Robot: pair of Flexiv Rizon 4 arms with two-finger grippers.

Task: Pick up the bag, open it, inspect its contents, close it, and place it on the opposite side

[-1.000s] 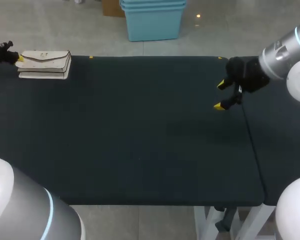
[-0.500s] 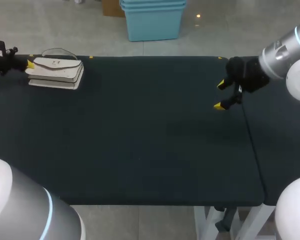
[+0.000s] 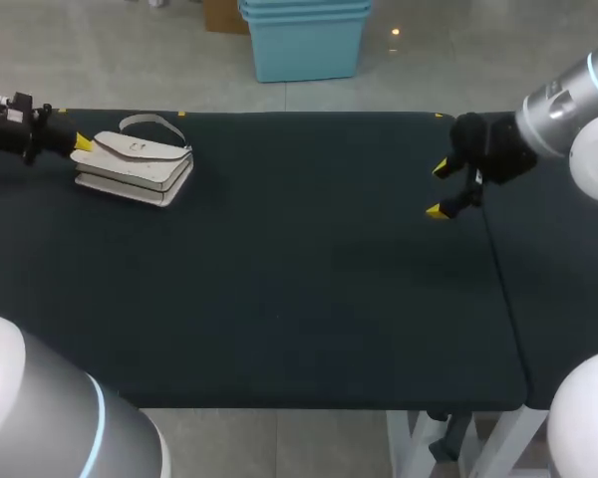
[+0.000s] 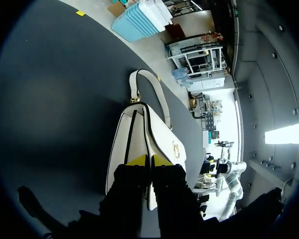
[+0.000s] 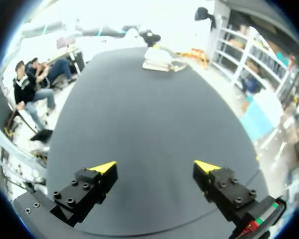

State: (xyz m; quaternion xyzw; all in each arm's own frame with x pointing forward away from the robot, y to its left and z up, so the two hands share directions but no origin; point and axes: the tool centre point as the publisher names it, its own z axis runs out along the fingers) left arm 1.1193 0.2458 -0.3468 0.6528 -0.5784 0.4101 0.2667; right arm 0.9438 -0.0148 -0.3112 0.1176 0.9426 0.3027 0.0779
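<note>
White leather handbag with a curved strap and a small gold clasp lies near the far left corner of the dark table. The left gripper has its tips pinched close on the bag's end. This looks like the dragging step, with the bag sliding along the table toward the middle. The right gripper hangs wide open and empty at the right end.

Operating in a robotics lab, at a bench-type test station. Working over a plain table covered edge to edge in dark matte sheeting and standing on white metal legs. Mounting a left arm and a right arm at opposite sides, cased in grey and white and showing blue light rings. Fitting a black, yellow-tipped left gripper and right gripper
</note>
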